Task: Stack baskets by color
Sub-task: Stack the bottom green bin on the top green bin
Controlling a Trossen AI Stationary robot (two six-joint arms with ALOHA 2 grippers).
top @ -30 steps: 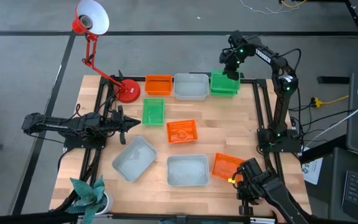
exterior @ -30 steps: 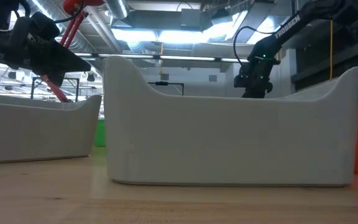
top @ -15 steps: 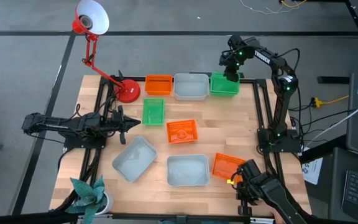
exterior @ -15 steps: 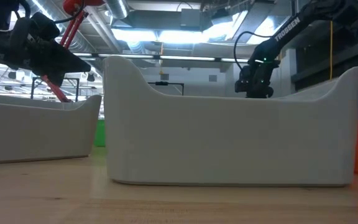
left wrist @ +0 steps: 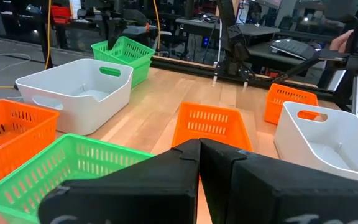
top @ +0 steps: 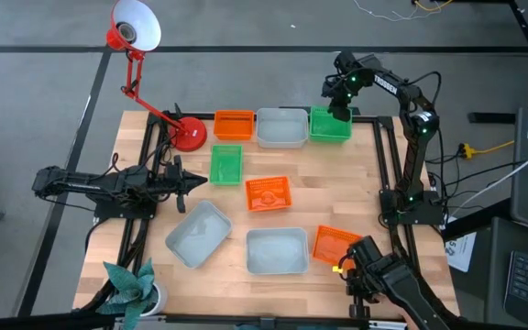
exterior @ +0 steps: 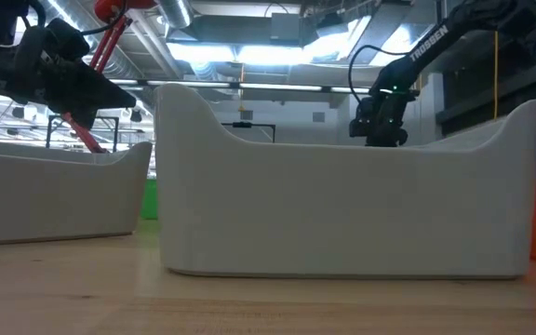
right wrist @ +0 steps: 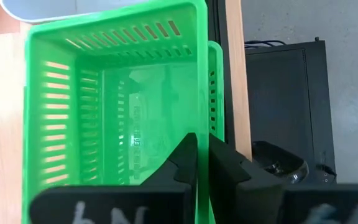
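Observation:
At the far right corner, a green mesh basket [top: 330, 125] sits over a second green basket [right wrist: 216, 87], whose rim shows beside it. My right gripper [top: 339, 99] stands above their far side, pointing steeply down, shut on the upper one. Loose on the wood lie a green basket [top: 225, 164], three orange baskets [top: 234, 125] [top: 269, 193] [top: 335, 244] and three pale grey ones [top: 281, 127] [top: 198, 233] [top: 277, 250]. My left gripper [top: 187, 181] waits at the table's left side, level and shut, with nothing in it. My right gripper pinches the upper green basket's far long wall [right wrist: 204, 124], one finger inside the basket and one outside. The fingers come from above, slanting steeply down. The basket stays upright and level over the lower green one; whether it rests in it I cannot tell.
A red desk lamp's round base [top: 189, 135] stands at the far left, beside the orange basket. A potted plant [top: 134, 288] sits at the near left corner. Dark equipment [top: 383, 275] overhangs the near right corner. Black rails run along both side edges.
The green basket in my right gripper has come down a little. It lines up more squarely over the one beneath it.

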